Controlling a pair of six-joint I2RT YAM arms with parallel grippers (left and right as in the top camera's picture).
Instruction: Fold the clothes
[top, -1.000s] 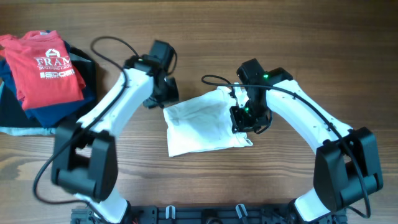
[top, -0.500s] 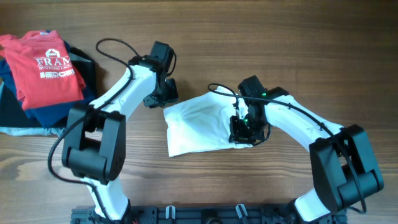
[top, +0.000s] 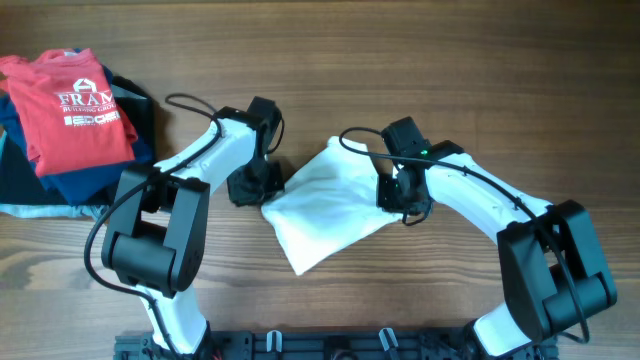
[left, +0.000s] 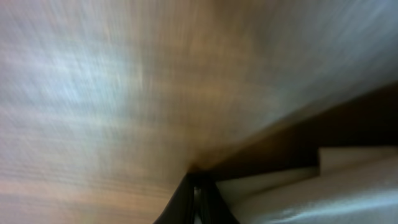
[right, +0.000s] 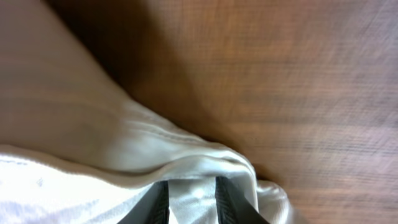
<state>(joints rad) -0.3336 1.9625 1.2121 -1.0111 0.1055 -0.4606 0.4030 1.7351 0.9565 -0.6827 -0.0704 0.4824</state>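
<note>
At the middle of the wooden surface (top: 470, 80), between your two arms, lies the white garment (top: 320, 205). It is a rumpled, roughly diamond-shaped bundle, tilted so one corner points toward the near edge.

Your left gripper (top: 252, 186) sits at the garment's left corner, touching the cloth. From the left wrist camera, badly blurred, the left gripper (left: 198, 202) shows dark fingers pinched nearly together just where the pale cloth (left: 311, 193) meets them. It reads as clamped on the cloth's edge.

Your right gripper (top: 402, 195) is on the garment's upper right side, over the cloth rather than beside it. The right wrist camera is clearer. There the right gripper (right: 193, 202) has its two fingers apart over the garment, with a stitched seam running just above them. It is not grasping the cloth firmly.

Well apart from this, at the far left of the surface, is a stack of other clothes. A red shirt (top: 80, 105) with white lettering lies on top, over a blue garment (top: 90, 178) and darker cloth beneath. The stack touches neither arm.

A black cable (top: 190, 100) loops off the left arm above the surface, and another black cable curves over the top corner of the white garment beside the right arm. Nothing lies between the two grippers except the garment itself.
</note>
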